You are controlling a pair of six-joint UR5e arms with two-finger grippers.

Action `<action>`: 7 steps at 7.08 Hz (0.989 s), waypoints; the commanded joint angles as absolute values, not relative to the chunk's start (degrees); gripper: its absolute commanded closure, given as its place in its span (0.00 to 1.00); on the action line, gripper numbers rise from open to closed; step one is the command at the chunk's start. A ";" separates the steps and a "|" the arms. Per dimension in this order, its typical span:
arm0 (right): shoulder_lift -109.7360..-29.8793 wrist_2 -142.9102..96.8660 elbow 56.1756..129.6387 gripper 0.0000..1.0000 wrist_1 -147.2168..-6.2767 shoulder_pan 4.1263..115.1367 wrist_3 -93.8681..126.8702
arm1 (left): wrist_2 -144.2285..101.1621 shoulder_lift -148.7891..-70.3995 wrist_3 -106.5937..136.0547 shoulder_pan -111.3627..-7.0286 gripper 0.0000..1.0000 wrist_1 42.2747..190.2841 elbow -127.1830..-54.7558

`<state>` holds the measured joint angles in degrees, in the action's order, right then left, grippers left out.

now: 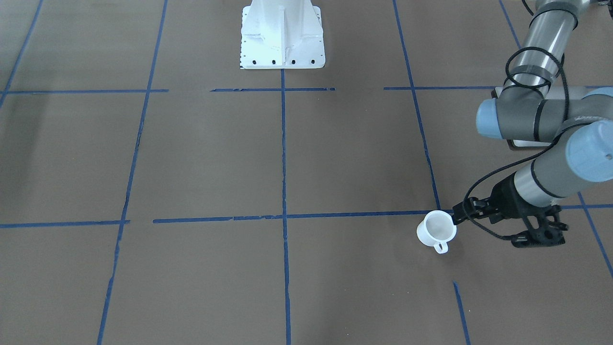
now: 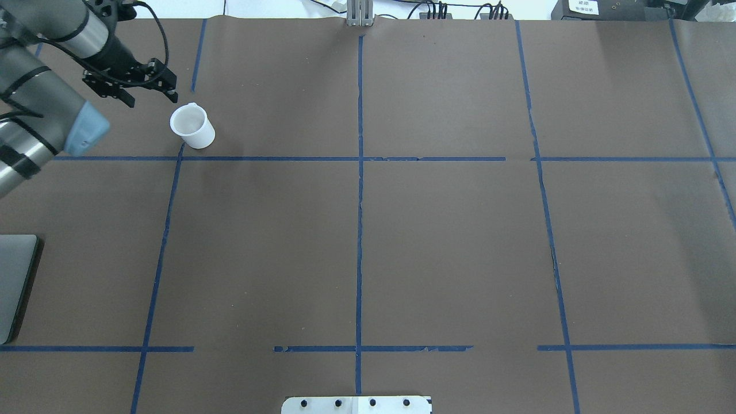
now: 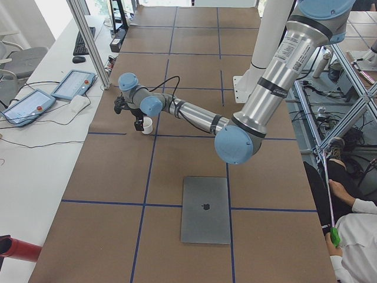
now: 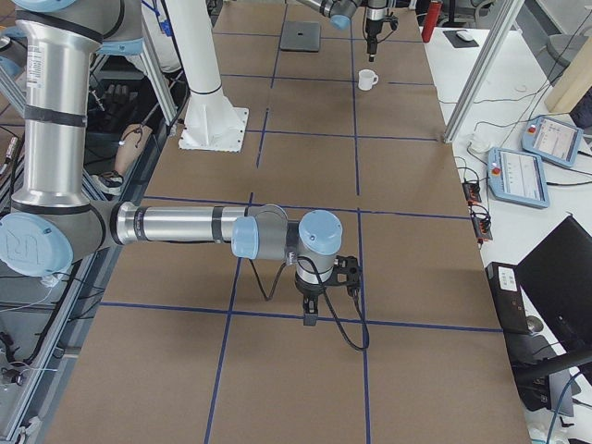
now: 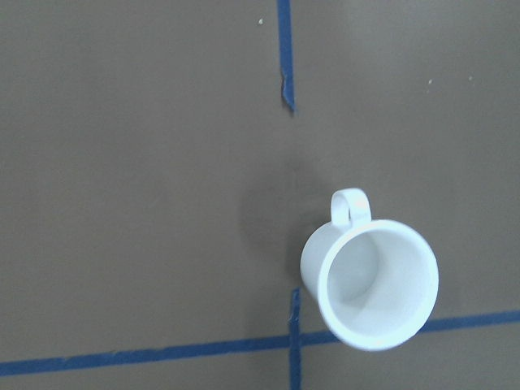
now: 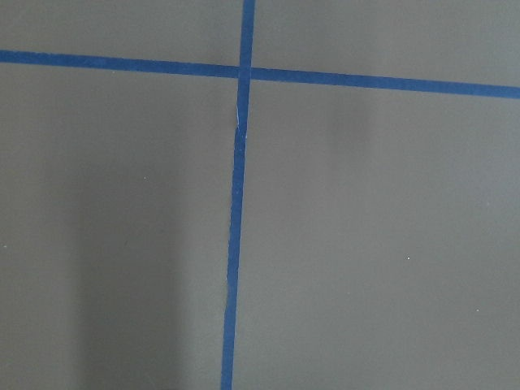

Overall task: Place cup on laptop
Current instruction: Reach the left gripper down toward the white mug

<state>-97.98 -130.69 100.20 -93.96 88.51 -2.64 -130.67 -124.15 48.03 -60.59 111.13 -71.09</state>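
The small white cup (image 1: 437, 231) stands upright on the brown table, its handle toward the operators' side; it also shows in the overhead view (image 2: 192, 126) and low right in the left wrist view (image 5: 370, 280). My left gripper (image 1: 483, 231) is open and hangs just beside the cup, one fingertip (image 1: 456, 218) near its rim; the cup is not between the fingers. In the overhead view the left gripper (image 2: 152, 99) is up-left of the cup. The silver-grey laptop (image 3: 205, 209) lies closed, nearer the robot, at the overhead view's left edge (image 2: 14, 282). My right gripper (image 4: 310, 314) shows only in the exterior right view; I cannot tell its state.
The white robot base (image 1: 282, 36) stands at the table's middle edge. Blue tape lines (image 2: 359, 230) grid the brown table. A side table with tablets (image 3: 73, 84) runs along the far side. A seated person (image 3: 353, 230) is beside the robot's side.
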 commanded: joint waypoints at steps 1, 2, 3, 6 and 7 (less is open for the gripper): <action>-98.00 -130.69 100.20 0.00 -93.96 88.51 -2.64 | -126.65 -130.07 52.47 -58.71 0.06 114.17 -62.32; -97.91 -130.69 100.20 0.00 -94.04 88.51 -2.64 | -126.65 -130.08 52.91 -58.71 0.07 114.34 -62.05; -98.00 -130.69 100.20 0.00 -93.96 88.51 -2.64 | -126.65 -130.08 53.52 -58.36 0.11 114.78 -61.01; -97.91 -130.69 100.20 0.00 -93.96 88.51 -2.64 | -126.65 -129.73 53.70 -56.87 0.32 115.57 -60.73; -98.00 -130.61 100.20 0.00 -93.96 88.51 -2.64 | -126.65 -129.73 53.70 -56.78 0.41 115.66 -60.65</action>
